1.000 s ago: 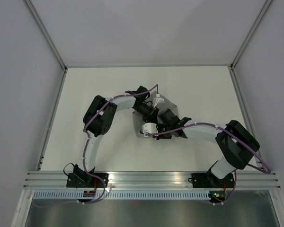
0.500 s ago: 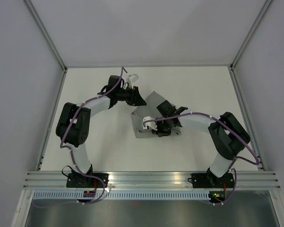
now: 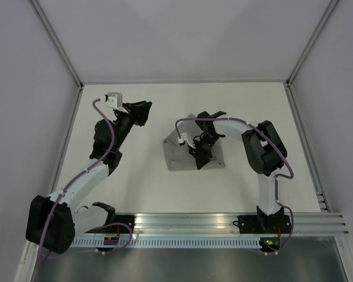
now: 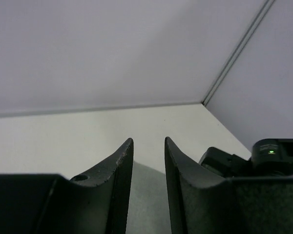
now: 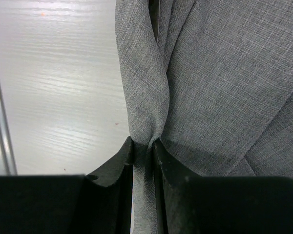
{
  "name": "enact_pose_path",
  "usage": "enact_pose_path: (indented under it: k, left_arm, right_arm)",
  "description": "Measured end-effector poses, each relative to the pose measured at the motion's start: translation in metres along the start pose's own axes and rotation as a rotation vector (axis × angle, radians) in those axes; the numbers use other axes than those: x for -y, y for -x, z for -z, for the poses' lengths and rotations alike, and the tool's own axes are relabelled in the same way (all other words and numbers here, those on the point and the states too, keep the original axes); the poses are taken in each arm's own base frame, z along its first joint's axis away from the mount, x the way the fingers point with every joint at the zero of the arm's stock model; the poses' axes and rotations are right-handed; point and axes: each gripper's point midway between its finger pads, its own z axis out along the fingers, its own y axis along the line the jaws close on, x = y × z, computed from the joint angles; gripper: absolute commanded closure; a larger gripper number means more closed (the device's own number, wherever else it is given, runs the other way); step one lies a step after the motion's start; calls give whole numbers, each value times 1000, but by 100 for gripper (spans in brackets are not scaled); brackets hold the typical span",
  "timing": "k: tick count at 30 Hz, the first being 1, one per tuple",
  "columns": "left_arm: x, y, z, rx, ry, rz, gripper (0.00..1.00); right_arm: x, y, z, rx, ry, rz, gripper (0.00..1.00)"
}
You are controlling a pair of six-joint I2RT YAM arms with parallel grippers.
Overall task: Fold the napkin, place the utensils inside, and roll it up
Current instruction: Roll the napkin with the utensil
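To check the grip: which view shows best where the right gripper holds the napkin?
The right wrist view: the napkin fills it, and the right gripper is shut on a bunched fold. The top external view shows the napkin small, partly hidden under the right arm. The left wrist view shows only part of it.

The right pincer point(image 5: 143, 144) has its two dark jaws closed on a bunched fold of the grey napkin point(image 5: 219, 87), the cloth gathered into a narrow ridge that runs up from the jaw tips. The rest of the napkin spreads flat to the right, crossed by a crease. To the left lies the pale, faintly grained table point(image 5: 58, 87).
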Motion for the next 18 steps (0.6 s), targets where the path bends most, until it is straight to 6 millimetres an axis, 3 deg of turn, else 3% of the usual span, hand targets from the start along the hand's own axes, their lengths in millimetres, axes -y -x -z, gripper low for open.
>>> enact_pose_path:
  k: [4,8,10,14,18]
  left_arm:
    - [43,26,11,96,-77,-103,60]
    - [97,24,28,119,-201,-247,58]
    - [112,19,35,111,-243,-313,57]
    - [135,-11,44,42,-308,-485,56]
    - [158,-67,50,-82,-397,-659,55]
  right_arm:
    - [-2,0,-1,2,96,-81,100]
    - [-11,-2,-4,-12,193,-172,99]
    - [-15,-2,-6,-21,233,-215,99]
    - [-20,-4,-8,-36,298,-295,99]
    - [-21,-5,-8,-49,333,-352,100]
